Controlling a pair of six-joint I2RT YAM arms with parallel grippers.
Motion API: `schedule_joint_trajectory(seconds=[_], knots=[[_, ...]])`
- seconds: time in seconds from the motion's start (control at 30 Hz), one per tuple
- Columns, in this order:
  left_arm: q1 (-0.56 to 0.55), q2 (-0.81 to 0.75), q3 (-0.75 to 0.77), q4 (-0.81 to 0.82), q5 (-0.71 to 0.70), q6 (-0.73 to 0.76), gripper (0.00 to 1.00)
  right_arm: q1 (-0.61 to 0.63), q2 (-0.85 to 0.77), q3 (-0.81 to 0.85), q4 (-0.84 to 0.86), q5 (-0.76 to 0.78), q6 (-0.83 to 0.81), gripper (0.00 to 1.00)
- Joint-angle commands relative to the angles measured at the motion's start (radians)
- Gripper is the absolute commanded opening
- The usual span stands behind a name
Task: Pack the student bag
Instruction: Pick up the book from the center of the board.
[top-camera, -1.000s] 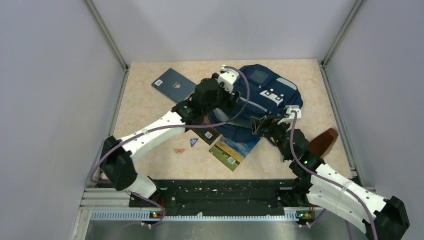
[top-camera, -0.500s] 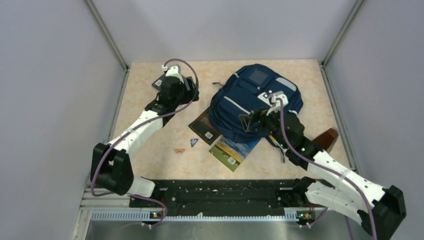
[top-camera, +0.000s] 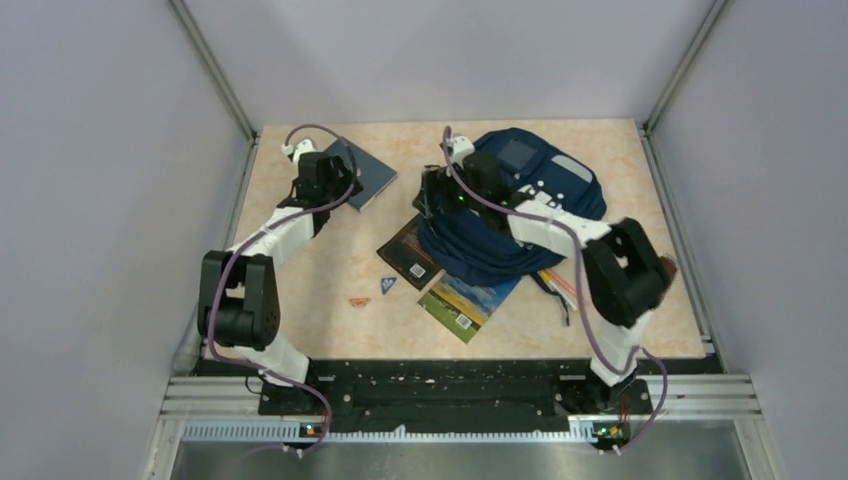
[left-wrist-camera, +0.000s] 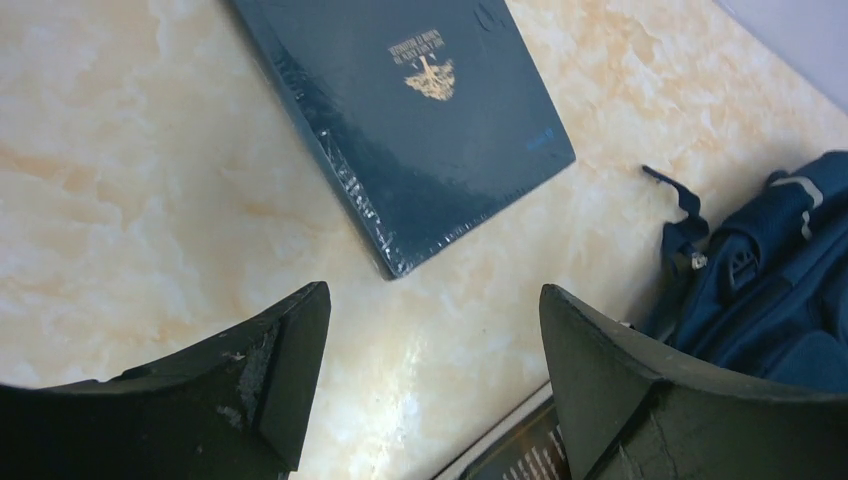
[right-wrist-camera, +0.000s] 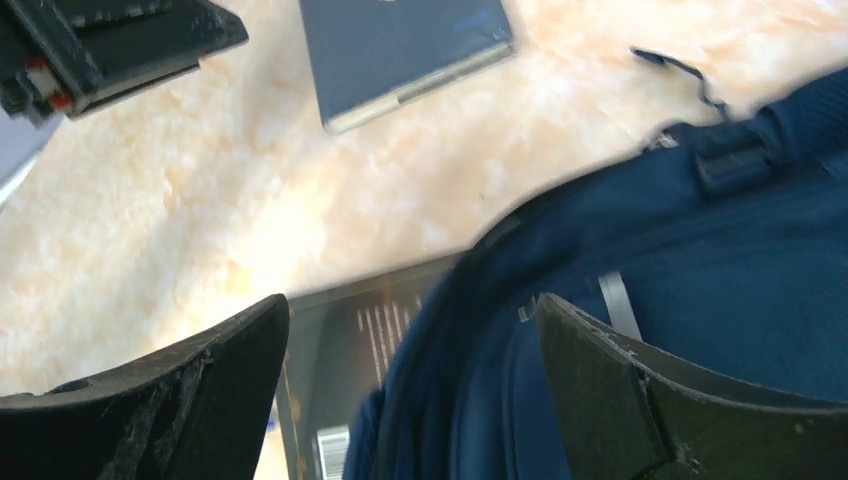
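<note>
Student bag (top-camera: 470, 252), navy, lay flat on the marbled table (top-camera: 300, 300), at about 1 o'clock from the table centre, with its front pockets and grey patch facing up. Right arm (top-camera: 620, 270) stretched across it from the 4 o'clock side.

Right gripper (top-camera: 432, 195) sat over the bag's 9 o'clock edge, jaws spread wide and nothing clamped. Its wrist view was blurred: navy fabric and the bag's rim lay below the gap, but I could not tell if anything touched.

Left gripper (top-camera: 325, 180) was at 10 o'clock of the table, jaws also wide apart and empty. It hovered over bare table just by the near corner of the dark blue book (left-wrist-camera: 400, 110).

That book lay flat and shrink-wrapped, with a gold emblem on the cover, well apart from the bag at its 9 o'clock.

Landscape-cover book (top-camera: 468, 298) stuck out from under the bag at 6 o'clock. Brown book (top-camera: 408, 252) stuck out at 8 o'clock, with a barcode label showing.

Reddish-brown object (top-camera: 665, 268) sat at 4 o'clock of the bag, mostly hidden behind the right arm, so I could not tell what it was.

Small blue triangle (top-camera: 387, 285) and a smaller orange piece (top-camera: 358, 301) lay near each other on the table at 7 o'clock of the bag, apart from the books.
</note>
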Motion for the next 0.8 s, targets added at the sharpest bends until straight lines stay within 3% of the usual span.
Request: schedule_joint_trajectory(seconds=[0.0,0.2,0.47,0.63,0.77], knots=[[0.051,0.052,-0.005,0.110,0.059,-0.062,0.81,-0.008,0.232,0.269,0.021,-0.124,0.025,0.90],[0.088,0.126,0.017,0.139,0.072,-0.088,0.80,-0.014,0.560,0.624,-0.042,-0.165,0.097,0.87],[0.139,0.236,0.060,0.184,0.127,-0.170,0.79,-0.030,0.849,1.004,-0.109,-0.094,0.224,0.86],[0.165,0.291,0.091,0.195,0.133,-0.185,0.79,-0.031,0.980,1.156,-0.129,0.007,0.255,0.85],[0.184,0.310,0.095,0.207,0.174,-0.184,0.79,-0.037,1.023,1.188,-0.112,0.038,0.270,0.86]])
